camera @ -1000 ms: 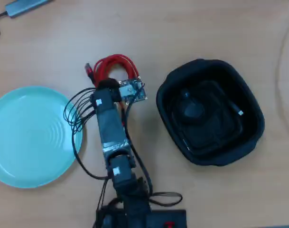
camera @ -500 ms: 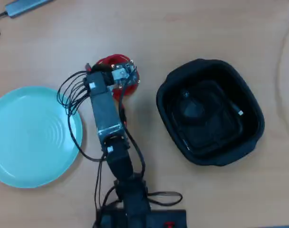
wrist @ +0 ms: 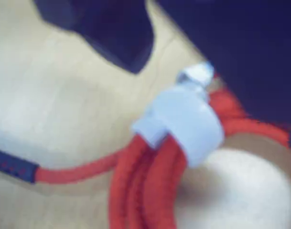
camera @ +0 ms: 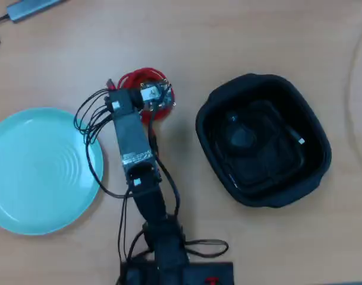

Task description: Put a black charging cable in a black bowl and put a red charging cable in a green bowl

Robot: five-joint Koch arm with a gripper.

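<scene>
Over the last second I had lowered the hand (camera: 146, 90) onto the red charging cable (camera: 146, 80), which lay on the desk (camera: 240, 35) between the green bowl (camera: 38, 169) and the black bowl (camera: 263, 139). The jaws had not closed, so the pickup seemed unfinished.

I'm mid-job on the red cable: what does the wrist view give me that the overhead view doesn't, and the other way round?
Only the wrist view shows the small white tie binding the strands close up, a dark plug end at its left edge, and a dark part of the hand at the top.

Only the overhead view shows the pale mint round dish, empty, at left, the deep matte black squarish container at right with a thin dark cord with a silver-tipped plug inside, and the arm reaching over the coil.

Both show the bright red coiled charging cable lying on the wooden table.
</scene>
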